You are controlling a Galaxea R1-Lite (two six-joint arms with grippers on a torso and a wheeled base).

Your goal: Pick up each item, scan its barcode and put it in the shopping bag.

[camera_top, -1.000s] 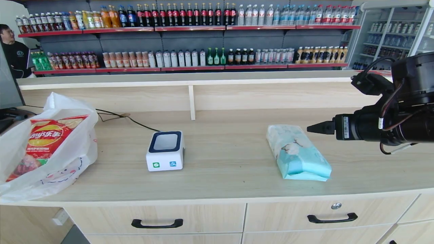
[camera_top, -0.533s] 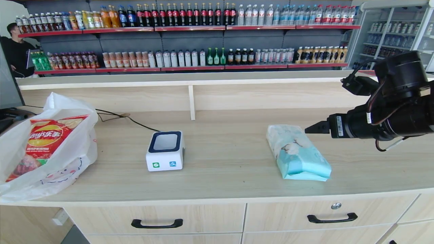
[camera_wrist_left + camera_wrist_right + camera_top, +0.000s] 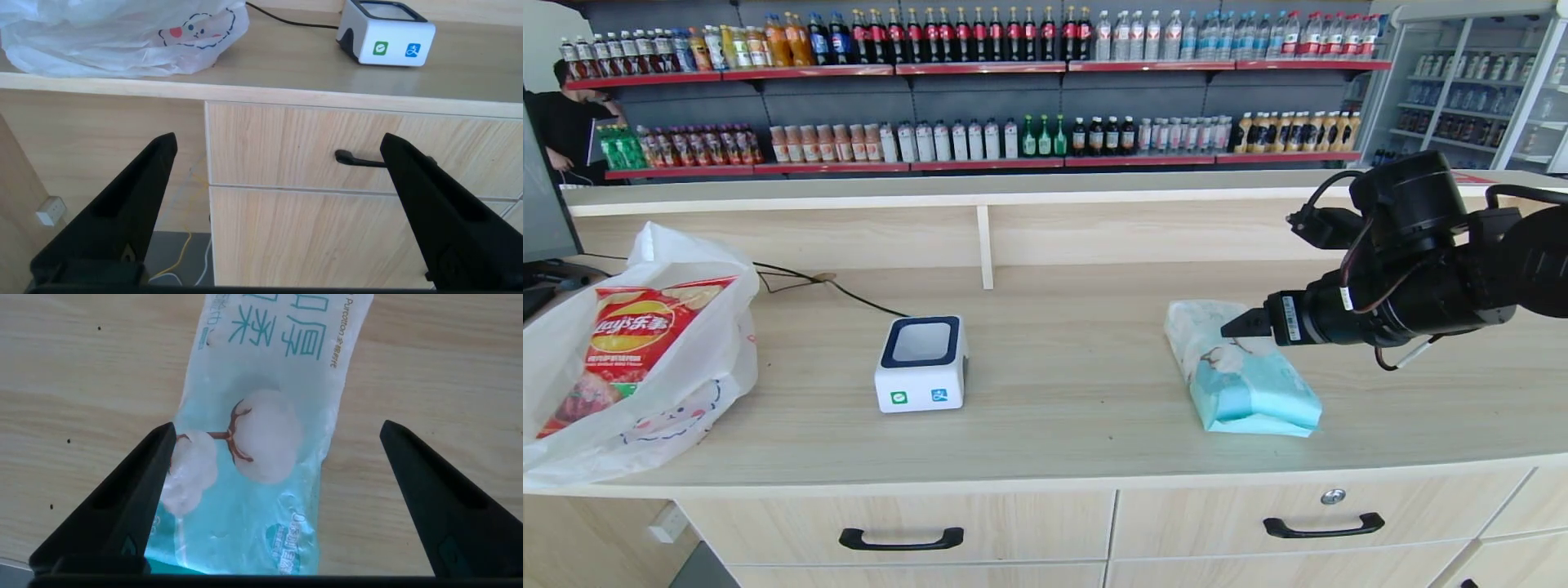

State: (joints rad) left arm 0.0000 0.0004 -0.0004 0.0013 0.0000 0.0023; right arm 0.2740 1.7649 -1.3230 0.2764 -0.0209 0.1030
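Right of centre on the surface (image 3: 1078, 392), the tissue pack (image 3: 1245, 376) lies long axis roughly front-to-back, its far half beneath the right tool (image 3: 1232, 325), spread wide across the pack's width.

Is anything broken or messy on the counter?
Nothing looks broken or spilled. The tissue pack lies flat but slanted on the counter, the scanner sits upright, and the chips lean inside the slumped shopping bag.
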